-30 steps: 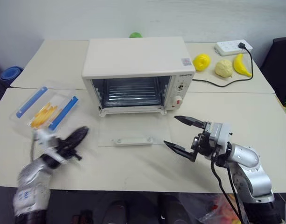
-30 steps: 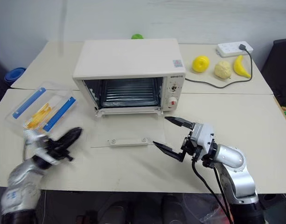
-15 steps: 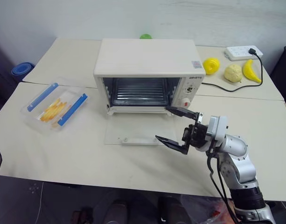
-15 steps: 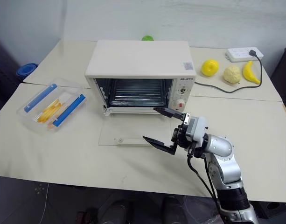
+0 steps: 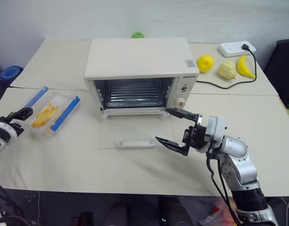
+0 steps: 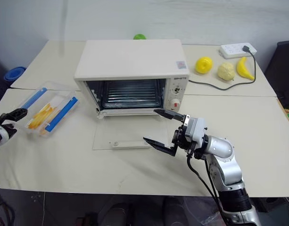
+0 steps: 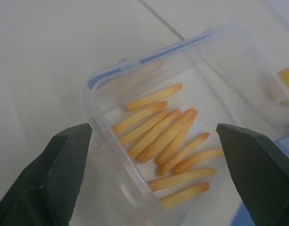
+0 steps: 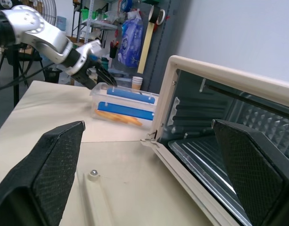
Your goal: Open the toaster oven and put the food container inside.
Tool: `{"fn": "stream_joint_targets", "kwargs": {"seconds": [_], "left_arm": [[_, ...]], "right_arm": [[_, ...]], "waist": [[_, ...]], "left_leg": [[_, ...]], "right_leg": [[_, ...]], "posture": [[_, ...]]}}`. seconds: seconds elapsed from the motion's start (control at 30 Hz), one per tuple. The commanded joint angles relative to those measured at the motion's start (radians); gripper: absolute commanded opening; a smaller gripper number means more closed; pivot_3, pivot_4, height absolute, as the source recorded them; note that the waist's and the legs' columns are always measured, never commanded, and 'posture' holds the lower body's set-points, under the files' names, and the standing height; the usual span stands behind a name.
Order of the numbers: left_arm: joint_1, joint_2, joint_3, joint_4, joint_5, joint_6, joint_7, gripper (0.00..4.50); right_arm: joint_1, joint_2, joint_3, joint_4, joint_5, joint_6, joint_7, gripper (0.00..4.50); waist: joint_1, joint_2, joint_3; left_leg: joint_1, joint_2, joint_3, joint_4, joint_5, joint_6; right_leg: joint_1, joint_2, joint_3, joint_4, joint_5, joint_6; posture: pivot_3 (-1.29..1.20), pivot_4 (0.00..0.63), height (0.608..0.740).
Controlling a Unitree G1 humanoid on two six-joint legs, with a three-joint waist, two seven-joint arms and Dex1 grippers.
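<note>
Left wrist view: food container (image 7: 172, 141) between open left end effector (image 7: 158, 174) fingers.

The cream-white boxy toaster oven (image 6: 132, 70) is seen with its glass door lowered flat onto the worktop (image 6: 257, 136). The clear rectangular plastic food container (image 6: 48, 108) is set just left of the oven.

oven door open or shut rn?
Open. The toaster oven has its glass door folded down flat on the table, handle at the near edge, and the wire rack is exposed.
</note>
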State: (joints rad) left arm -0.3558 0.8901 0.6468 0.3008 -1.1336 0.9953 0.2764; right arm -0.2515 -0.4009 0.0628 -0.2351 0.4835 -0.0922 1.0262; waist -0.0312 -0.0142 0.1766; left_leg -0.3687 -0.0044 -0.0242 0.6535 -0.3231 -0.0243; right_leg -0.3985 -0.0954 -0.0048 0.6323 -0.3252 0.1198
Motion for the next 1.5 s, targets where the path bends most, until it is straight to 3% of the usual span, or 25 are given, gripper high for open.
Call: {"fn": "stream_joint_targets", "kwargs": {"seconds": [0.03, 0.3, 0.47, 0.73, 0.83, 0.9, 0.97, 1.23, 1.4, 1.5], "left_arm": [[-0.041, 0.04, -0.031, 0.079, 0.112, 0.012, -0.028, 3.7], [-0.081, 0.034, 0.03, 0.145, 0.194, 0.031, -0.084, 1.41], [-0.054, 0.107, 0.053, 0.165, 0.268, 0.02, -0.184, 0.13], [0.082, 0.301, 0.025, 0.096, 0.34, 0.115, -0.504, 0.06], [0.128, 0.331, 0.004, -0.161, 0.225, 0.384, -0.549, 0.06], [0.077, 0.284, -0.002, -0.28, 0.173, 0.538, -0.512, 0.06], [-0.001, 0.166, 0.008, -0.393, 0.126, 0.602, -0.444, 0.06], [-0.204, -0.187, -0.083, -0.56, -0.018, 0.619, -0.104, 0.06], [-0.327, -0.377, -0.11, -0.539, 0.082, 0.619, 0.038, 0.06], [-0.369, -0.438, -0.147, -0.522, 0.125, 0.619, 0.051, 0.06]], "right_arm": [[0.015, -0.002, 0.0, -0.062, 0.005, 0.006, -0.021, 4.5], [0.016, -0.004, -0.012, -0.062, -0.018, 0.004, -0.07, 4.5], [0.015, -0.014, -0.011, -0.055, -0.013, 0.008, -0.065, 4.5], [0.02, -0.043, -0.022, -0.04, 0.005, 0.027, -0.044, 4.5], [0.037, -0.071, -0.044, -0.045, 0.005, 0.046, -0.043, 4.5], [0.048, -0.086, -0.057, -0.048, 0.009, 0.051, -0.042, 4.5], [0.069, -0.095, -0.069, -0.057, 0.012, 0.054, -0.045, 4.5], [0.134, -0.099, -0.089, -0.105, -0.001, 0.063, -0.096, 4.5], [0.166, -0.089, -0.093, -0.126, -0.017, 0.057, -0.136, 4.5], [0.184, -0.085, -0.089, -0.145, -0.023, 0.059, -0.159, 4.5]], "waist": [[0.0, 0.0, 0.0], [0.003, -0.001, -0.001], [0.0, -0.001, -0.001], [0.002, -0.002, 0.0], [0.007, -0.002, 0.0], [0.017, -0.003, 0.0], [0.028, -0.002, 0.0], [0.022, -0.003, 0.0], [0.027, -0.003, 0.0], [0.033, -0.003, 0.0]], "left_leg": [[0.0, 0.0, 0.001, 0.0, 0.0, 0.0], [-0.001, 0.001, 0.007, 0.0, 0.0, 0.0], [-0.001, 0.001, 0.008, 0.0, 0.001, -0.001], [-0.002, 0.001, 0.01, -0.002, 0.001, -0.001], [-0.003, 0.0, 0.009, -0.002, 0.0, 0.001], [-0.003, 0.0, 0.007, -0.002, 0.0, 0.001], [-0.003, -0.002, 0.006, -0.001, -0.001, 0.002], [-0.003, 0.001, 0.009, 0.002, 0.001, -0.001], [-0.003, 0.0, 0.009, 0.005, 0.001, -0.001], [-0.003, -0.001, 0.009, 0.007, 0.001, -0.001]], "right_leg": [[0.0, 0.0, 0.001, 0.001, 0.0, 0.0], [-0.008, -0.003, 0.003, 0.005, 0.0, 0.0], [-0.01, -0.003, 0.005, 0.005, 0.0, 0.0], [-0.012, -0.004, 0.006, 0.007, 0.0, 0.0], [-0.011, -0.006, 0.007, 0.005, 0.0, 0.0], [-0.01, -0.008, 0.009, 0.004, 0.0, 0.0], [-0.01, -0.01, 0.01, 0.005, 0.0, 0.0], [-0.012, -0.002, 0.007, 0.012, 0.0, 0.0], [-0.012, 0.0, 0.006, 0.012, 0.0, 0.0], [-0.011, 0.001, 0.006, 0.011, 0.0, 0.0]], "posture": [[0.0, 0.15, 0.74], [0.0, 0.15, 0.74], [0.0, 0.15, 0.74], [0.0, 0.15, 0.74], [0.0, 0.15, 0.74], [0.0, 0.15, 0.74], [0.0, 0.15, 0.74], [0.0, 0.15, 0.74], [0.0, 0.15, 0.74], [0.0, 0.15, 0.74]]}}
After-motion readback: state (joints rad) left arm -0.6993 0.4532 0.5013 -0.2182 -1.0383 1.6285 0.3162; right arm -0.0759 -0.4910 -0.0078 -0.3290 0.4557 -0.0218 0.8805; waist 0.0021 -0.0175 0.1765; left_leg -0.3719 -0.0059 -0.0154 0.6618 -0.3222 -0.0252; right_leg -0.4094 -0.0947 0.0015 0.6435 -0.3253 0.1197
